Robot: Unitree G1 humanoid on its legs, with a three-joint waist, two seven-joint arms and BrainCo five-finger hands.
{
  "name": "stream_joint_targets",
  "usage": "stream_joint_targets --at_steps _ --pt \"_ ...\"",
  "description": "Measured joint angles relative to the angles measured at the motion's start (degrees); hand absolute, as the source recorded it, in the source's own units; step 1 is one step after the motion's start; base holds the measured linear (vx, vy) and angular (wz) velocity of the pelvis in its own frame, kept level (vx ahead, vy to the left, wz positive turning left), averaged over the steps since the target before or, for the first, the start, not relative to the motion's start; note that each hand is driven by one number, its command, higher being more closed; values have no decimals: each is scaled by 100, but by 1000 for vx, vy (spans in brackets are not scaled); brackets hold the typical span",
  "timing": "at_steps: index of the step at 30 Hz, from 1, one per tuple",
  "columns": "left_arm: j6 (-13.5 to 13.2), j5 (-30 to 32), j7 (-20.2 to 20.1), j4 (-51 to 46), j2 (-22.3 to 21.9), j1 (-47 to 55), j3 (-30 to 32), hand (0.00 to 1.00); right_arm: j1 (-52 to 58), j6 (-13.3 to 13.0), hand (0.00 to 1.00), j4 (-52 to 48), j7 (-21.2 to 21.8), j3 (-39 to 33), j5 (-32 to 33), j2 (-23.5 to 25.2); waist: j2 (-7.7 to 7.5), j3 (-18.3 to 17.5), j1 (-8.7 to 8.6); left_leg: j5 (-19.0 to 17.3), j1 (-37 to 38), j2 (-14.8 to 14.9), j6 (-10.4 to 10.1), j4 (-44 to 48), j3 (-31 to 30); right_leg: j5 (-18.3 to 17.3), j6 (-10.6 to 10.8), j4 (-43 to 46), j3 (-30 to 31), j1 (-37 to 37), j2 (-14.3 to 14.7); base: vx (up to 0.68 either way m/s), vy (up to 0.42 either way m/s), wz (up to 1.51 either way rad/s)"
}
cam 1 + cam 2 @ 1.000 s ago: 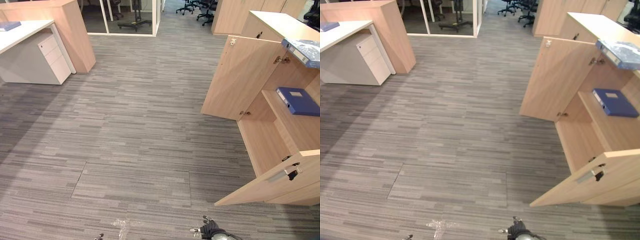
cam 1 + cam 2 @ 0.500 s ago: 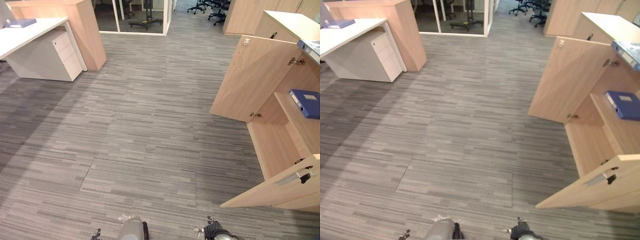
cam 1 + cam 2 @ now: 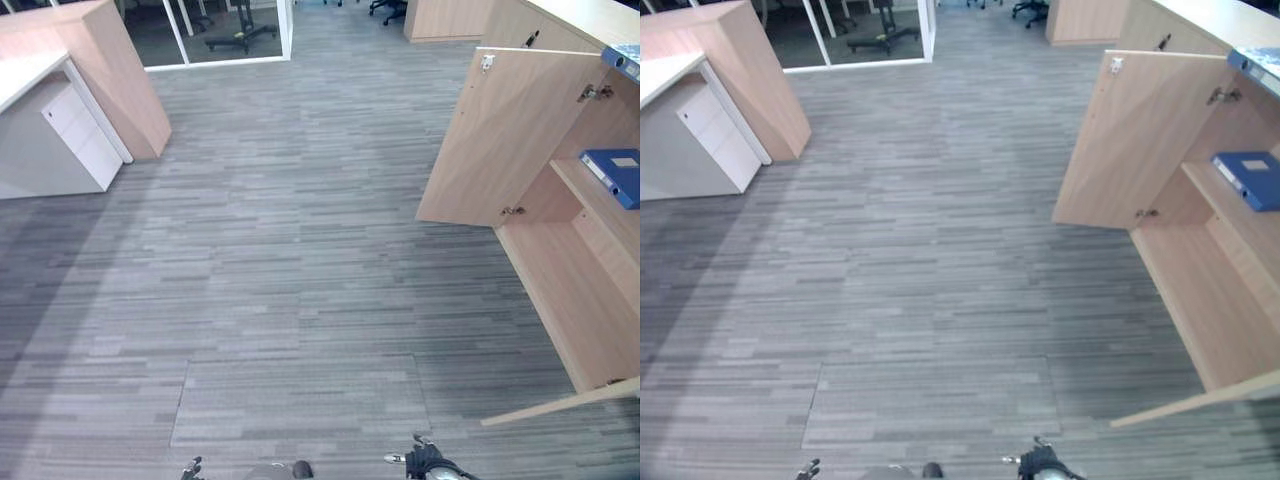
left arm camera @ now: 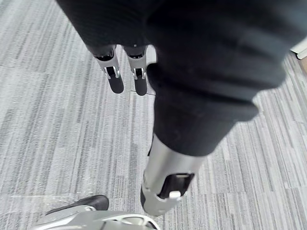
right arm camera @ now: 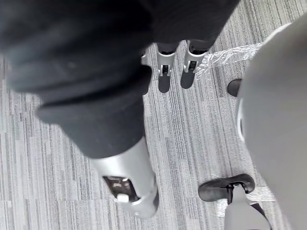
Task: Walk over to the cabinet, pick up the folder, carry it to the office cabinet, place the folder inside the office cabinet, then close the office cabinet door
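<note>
Below both hands, grey striped carpet. Left hand hangs over it, fingers straight and relaxed, holding nothing. Right hand same: fingers straight, thumb apart, empty. Just past the right hand's fingertips, a patch of crinkled clear film lies on the carpet. Well ahead and to the right of the right hand stands the office cabinet with 2 doors open: far door face-on, near door seen edge-on. Blue folder lies flat on the shelf inside the cabinet, well apart from both hands. Well ahead and to the left of the left hand: white desk, white drawer unit under it, wooden partition just beside.
</note>
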Motion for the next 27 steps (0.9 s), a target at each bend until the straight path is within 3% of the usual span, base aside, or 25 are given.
stream_joint_targets --at_steps 1,2,3,4,6,8,10,11,12,14,18,22,24,27 --pt "-13 26 -36 3 20 -3 -73 0 16 18 0 -4 2 -20 2 -64 15 -2 -41 4 180 -81 44 -123 -98 54 -98 800 -20 -285 -203 236 161 27" --pt "-20 45 -69 6 41 -6 -122 0 50 25 0 -64 9 -37 12 -110 42 11 -112 -29 333 -136 100 -195 -192 111 -469 1562 -68 -555 -394 245 144 48" --pt "-20 124 -77 24 66 -7 -215 0 65 20 0 -199 6 -156 17 -113 60 22 -169 -68 517 -159 159 -256 -269 -143 -906 2490 -300 -841 -575 274 77 57" --pt "-21 185 -80 16 70 -8 -243 0 85 9 0 -253 3 -158 24 -105 69 40 -196 -68 730 -97 159 -271 -337 -499 -859 2889 -574 -1051 -512 253 35 47" --pt "-25 232 -81 18 76 -11 -269 0 77 -3 0 -278 1 -158 24 -87 79 52 -202 -69 852 -23 156 -269 -440 -796 -805 2839 -787 -1176 -297 135 -58 25" --pt "-35 247 -82 39 76 -31 -293 0 20 -57 0 -311 -2 -159 29 -70 93 148 -256 -100 1016 136 106 -269 -554 -1012 -766 2326 -892 -1475 294 147 -186 28" --pt "-43 243 -85 88 82 -71 -272 0 -91 -74 0 -315 -7 -160 28 -42 84 283 -289 -176 1177 221 5 -314 -596 -979 -790 1745 -1027 -1722 680 79 -163 21" --pt "-47 247 -96 113 84 -80 -223 0 -130 -74 0 -319 -12 -161 26 -17 35 336 -294 -261 1305 182 -81 -436 -602 -726 -856 1195 -1238 -1810 789 76 -257 6" --pt "-39 256 -118 187 77 -115 -175 0 -134 -74 0 -315 -7 -172 25 -4 -60 405 -256 -387 1467 100 -165 -550 -623 -515 -1302 859 -1363 -1800 857 88 -254 -10" --pt "-22 382 -133 256 -84 -100 -79 0 -197 -80 0 -316 -11 -173 19 -83 169 380 -290 -483 1378 284 -284 -517 -605 -546 -1312 708 -1412 -1778 1051 76 -205 -17" --pt "22 495 -148 243 -140 -125 211 0 -77 -77 0 -431 -22 -232 28 -47 124 400 -324 -650 1388 629 -509 -507 -737 -838 -1360 591 -1705 -1614 1383 96 -226 10" --pt "17 442 -125 221 -162 -162 299 0 3 -75 0 -416 -21 -233 29 -12 120 358 -362 -790 1312 1040 -552 -316 -970 -882 -1375 75 -1978 -1302 1845 138 -193 27" --pt "19 351 -111 224 -150 -190 311 0 1 -75 0 -324 -25 -260 50 2 133 262 -361 -838 1085 1204 -652 165 -1048 -879 -1378 -193 -2054 -1164 2031 193 -205 20" --pt "9 128 -53 125 -184 -152 428 0 26 -75 0 -167 -48 -383 172 8 81 253 -316 -953 308 1477 -892 2459 -1033 -840 -1368 -720 -2021 -591 2265 202 -114 -4"
